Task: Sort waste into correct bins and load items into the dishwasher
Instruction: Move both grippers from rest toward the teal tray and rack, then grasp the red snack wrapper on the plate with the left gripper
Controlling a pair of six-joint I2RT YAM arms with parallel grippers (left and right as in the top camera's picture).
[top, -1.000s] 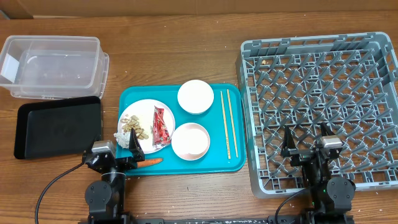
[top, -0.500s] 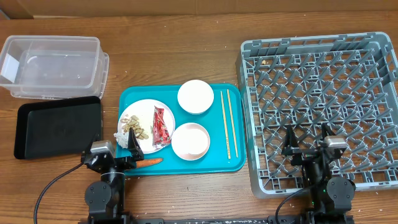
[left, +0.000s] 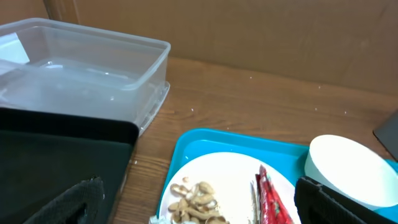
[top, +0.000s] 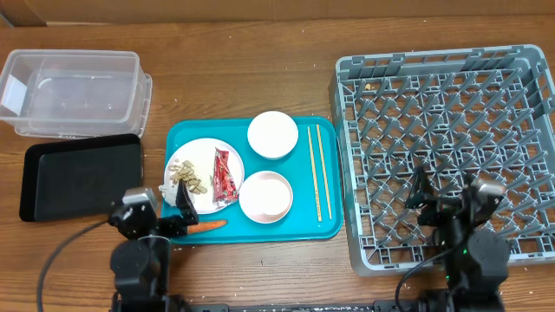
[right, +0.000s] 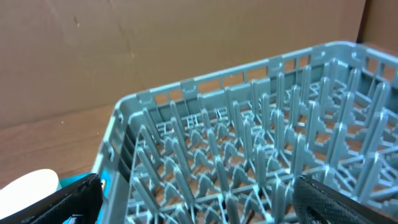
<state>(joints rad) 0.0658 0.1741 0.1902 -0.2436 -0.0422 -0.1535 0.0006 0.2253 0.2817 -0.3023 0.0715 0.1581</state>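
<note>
- White round plate (top: 198, 152) sits on the left half of the teal plastic tray (top: 295, 222), mid-worktop (top: 260, 69). It carries pale nut shells (top: 189, 178) and a red foil wrapper (top: 225, 175).
- On the same tray, right of the plate, you have the far white bowl (top: 272, 134), the near white bowl (top: 265, 197) and a pair of light wooden chopsticks (top: 318, 169).
- Crumpled white tissue (top: 171, 191) touches the plate's left rim; an orange carrot piece (top: 206, 225) lies at the tray's near edge.
- Grey plastic dishwasher rack (top: 447, 104) stands right of the tray.
- Clear plastic tub (top: 78, 55) and black rectangular tray (top: 82, 178) sit left of the teal tray.
- Your left claw (left: 198, 186) is spread wide and holds nothing, by the tray's near-left corner.
- Your right claw (right: 198, 186) is spread wide and holds nothing, over the rack's near side.
</note>
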